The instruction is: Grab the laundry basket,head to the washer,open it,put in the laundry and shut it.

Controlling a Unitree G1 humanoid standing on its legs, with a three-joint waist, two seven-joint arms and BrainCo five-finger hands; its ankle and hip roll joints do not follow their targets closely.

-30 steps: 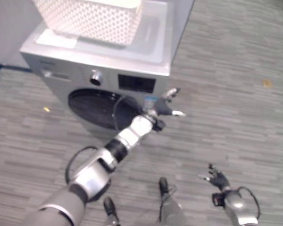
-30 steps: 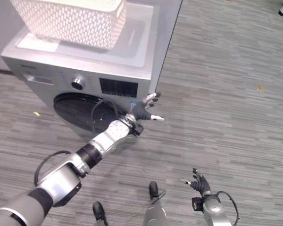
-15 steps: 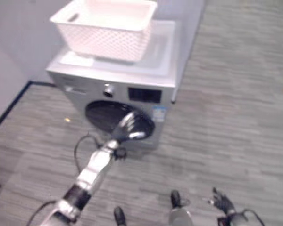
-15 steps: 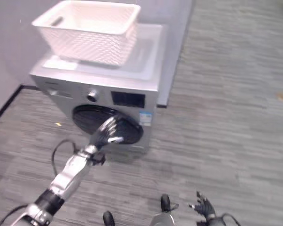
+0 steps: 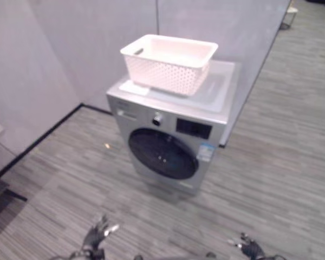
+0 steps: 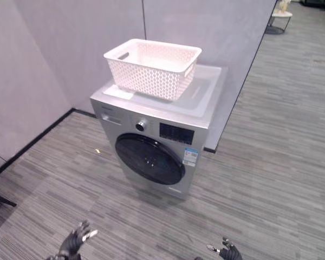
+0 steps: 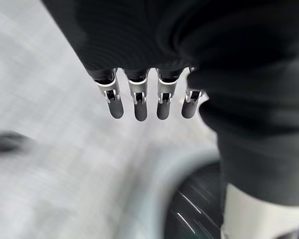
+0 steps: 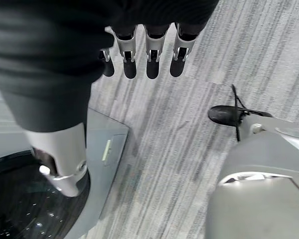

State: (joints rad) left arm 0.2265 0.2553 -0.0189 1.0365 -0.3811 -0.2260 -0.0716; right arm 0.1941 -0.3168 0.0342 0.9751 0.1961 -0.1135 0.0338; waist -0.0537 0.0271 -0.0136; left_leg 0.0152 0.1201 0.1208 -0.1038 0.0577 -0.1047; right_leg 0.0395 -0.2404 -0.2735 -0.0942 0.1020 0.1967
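Hands (image 6: 76,240) (image 6: 228,252) open, empty.

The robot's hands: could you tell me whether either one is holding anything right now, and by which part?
Nothing is held. The left hand and right hand hang open and empty above the grey floor; the white lattice plastic laundry basket sits untouched on the silver washer.

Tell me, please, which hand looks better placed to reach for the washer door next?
Probably the left hand: it hangs open low on the side facing the washer's shut round door. The right hand, also open, sits low, off to the right of the washer's front.
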